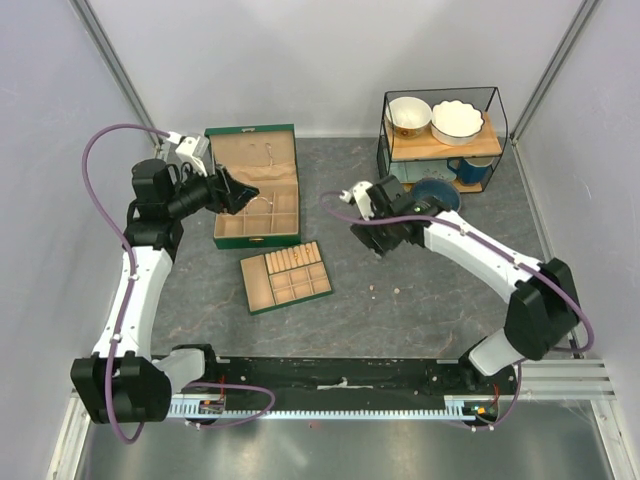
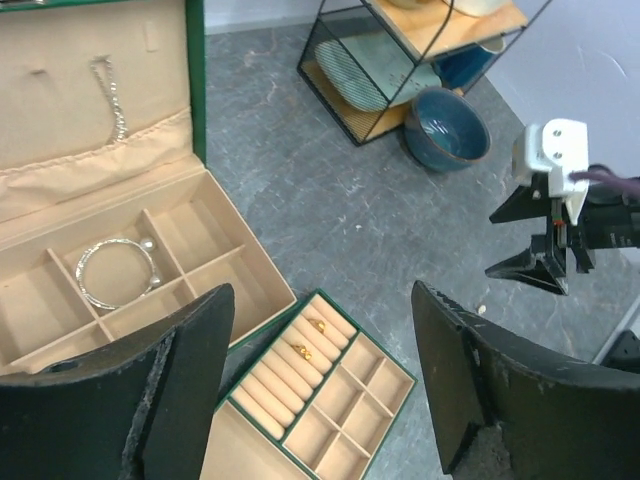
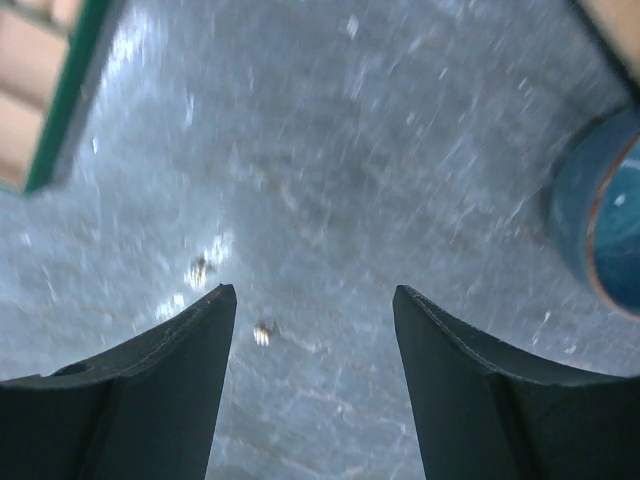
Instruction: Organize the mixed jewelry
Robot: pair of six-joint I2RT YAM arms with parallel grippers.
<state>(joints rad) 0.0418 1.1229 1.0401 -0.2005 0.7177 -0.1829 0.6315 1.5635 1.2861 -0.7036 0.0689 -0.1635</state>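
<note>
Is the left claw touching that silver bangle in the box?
Apart. The left wrist view shows the bangle lying in a box compartment, with bare lining visible between it and the open left gripper.

Left arm (image 1: 130,290) and right arm (image 1: 470,243) alike: white tubular links, black joint housings, looped purple cable (image 1: 84,158), black wedge-shaped fingers (image 2: 180,390) with scuffed edges.

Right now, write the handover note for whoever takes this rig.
Left pincer: open, empty, above the green box and tray.
Right pincer: open, empty, over the table.
Done: bangle lies in a box compartment; two gold rings sit on the tray's ring rolls.
Left: two tiny pieces loose on the table under the right pincer, too blurred to identify.
</note>
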